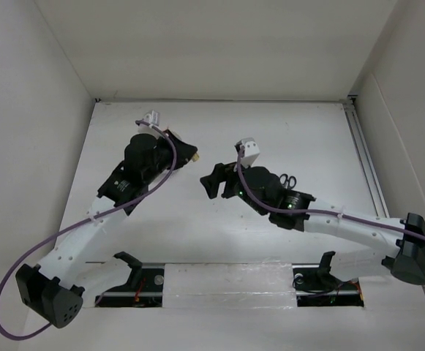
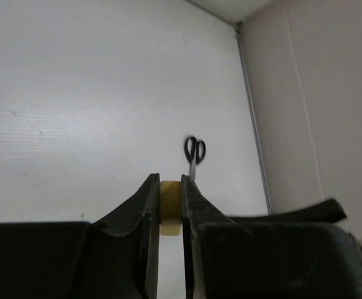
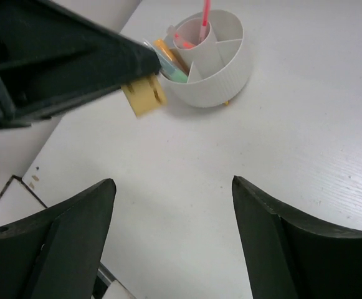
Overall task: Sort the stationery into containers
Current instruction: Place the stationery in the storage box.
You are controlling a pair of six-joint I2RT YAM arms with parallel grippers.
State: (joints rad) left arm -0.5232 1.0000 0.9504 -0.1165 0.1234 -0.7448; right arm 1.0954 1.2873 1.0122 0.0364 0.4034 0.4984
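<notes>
1. Left wrist view: the left gripper (image 2: 168, 182) was clamped on the tan eraser (image 2: 170, 217); scissors (image 2: 194, 151) lay beyond it at centre frame, near the right edge of the table (image 2: 75, 93).
2. Right wrist view: the right gripper (image 3: 172, 185) stood wide apart, holding nothing; the white cup (image 3: 224, 68) sat at top centre.
</notes>
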